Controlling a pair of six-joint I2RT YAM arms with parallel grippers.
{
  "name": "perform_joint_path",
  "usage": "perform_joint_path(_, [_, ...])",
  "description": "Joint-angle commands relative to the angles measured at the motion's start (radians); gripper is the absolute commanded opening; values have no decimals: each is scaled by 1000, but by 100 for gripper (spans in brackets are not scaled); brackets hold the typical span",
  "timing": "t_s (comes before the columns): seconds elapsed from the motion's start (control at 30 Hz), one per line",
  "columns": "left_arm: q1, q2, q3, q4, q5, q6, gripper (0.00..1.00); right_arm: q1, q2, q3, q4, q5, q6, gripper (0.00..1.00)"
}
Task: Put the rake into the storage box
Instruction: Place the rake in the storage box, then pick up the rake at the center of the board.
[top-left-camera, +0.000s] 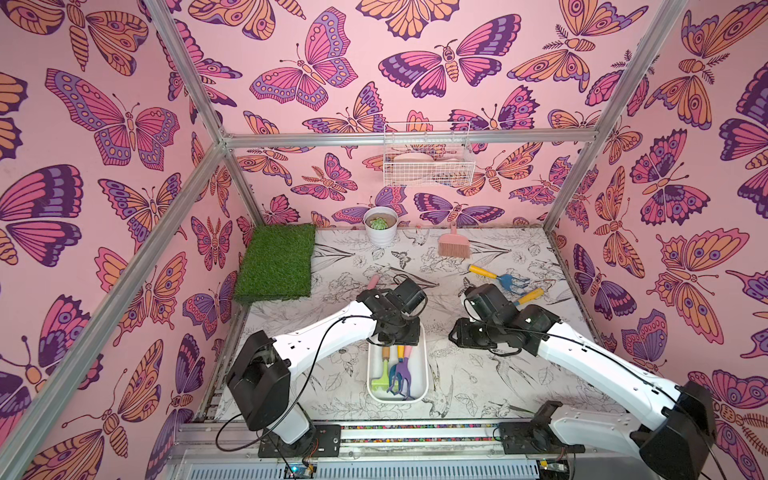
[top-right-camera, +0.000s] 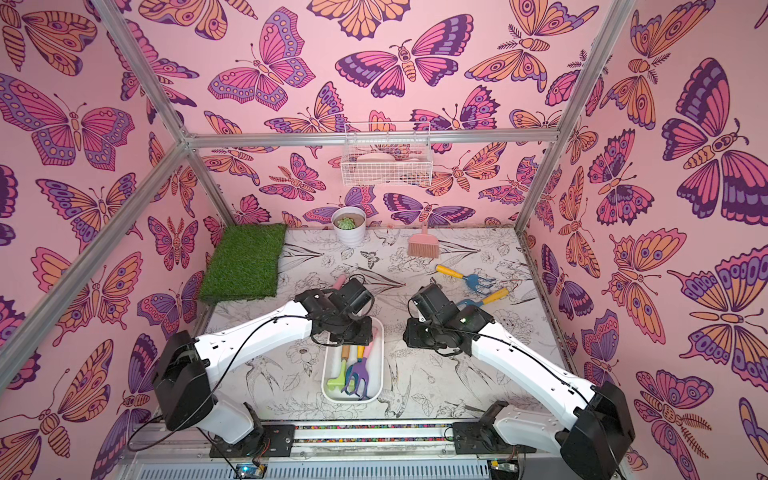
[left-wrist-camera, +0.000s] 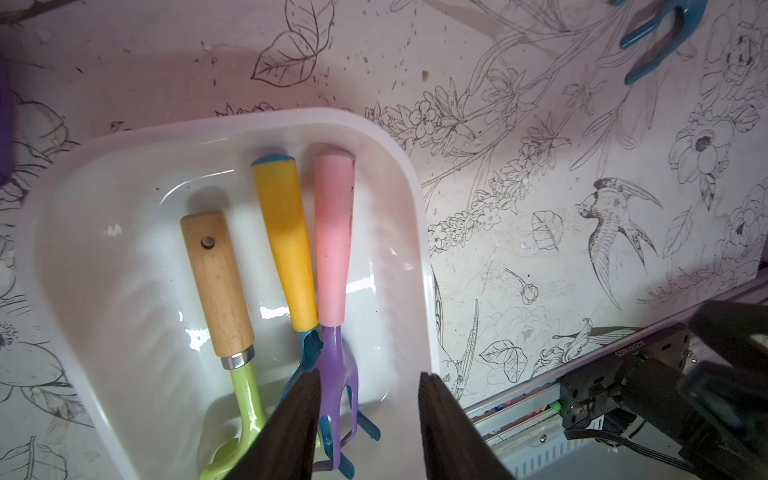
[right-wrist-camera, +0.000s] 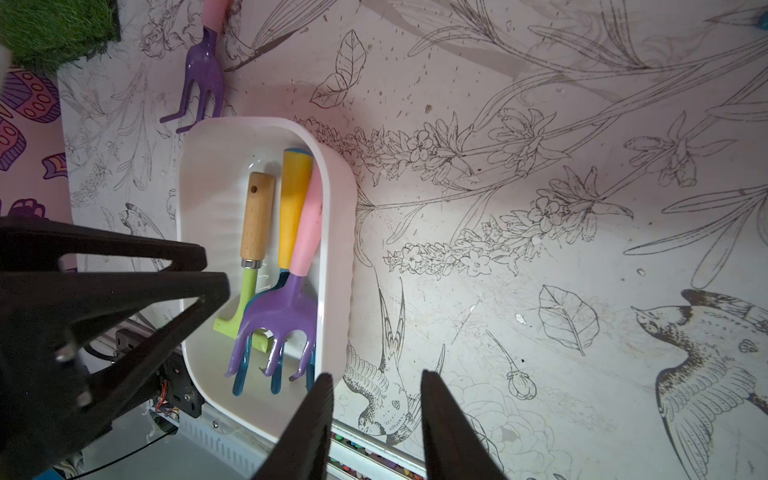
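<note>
Over the box (left-wrist-camera: 249, 120), left gripper (left-wrist-camera: 370, 376) hangs, jaws spread, above the rake (left-wrist-camera: 332, 249) lying inside; right gripper (right-wrist-camera: 376, 374) beside the box, jaws spread, empty. Best lift straight up, clear of the tines.

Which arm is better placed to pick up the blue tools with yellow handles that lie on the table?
Right. The blue tools lie on the side of the right arm, just beyond its wrist. The left fingers stand open over the storage box, farther from them.

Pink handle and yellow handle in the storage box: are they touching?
Touching. The left wrist view shows the pink handle resting against the yellow handle.
</note>
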Motion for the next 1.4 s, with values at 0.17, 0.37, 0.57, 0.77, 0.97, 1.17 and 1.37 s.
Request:
perform_joint_path(0.17, [86, -93, 5, -41, -57, 63, 42, 7, 31, 75, -11, 20, -42, 39])
perform_joint_path(0.37, [186, -114, 31, -98, -48, 137, 43, 6, 68, 127, -25, 36, -82, 40])
perform_joint_path(0.57, [294, -106, 72, -138, -17, 218, 45, 5, 115, 202, -51, 66, -132, 41])
perform_joint_path(0.77, [375, -94, 96, -149, 2, 271, 47, -19, 158, 266, -67, 72, -185, 45])
perform_joint_path(0.97, [436, -61, 120, -156, 26, 325, 51, -71, 203, 333, -80, 46, -229, 48])
perform_joint_path(1.17, [494, 29, 182, -167, 72, 376, 55, -140, 230, 345, -51, -28, -227, 49])
perform_joint_path(1.37, [529, 124, 255, -175, 82, 414, 56, -200, 253, 353, -37, -76, -236, 50])
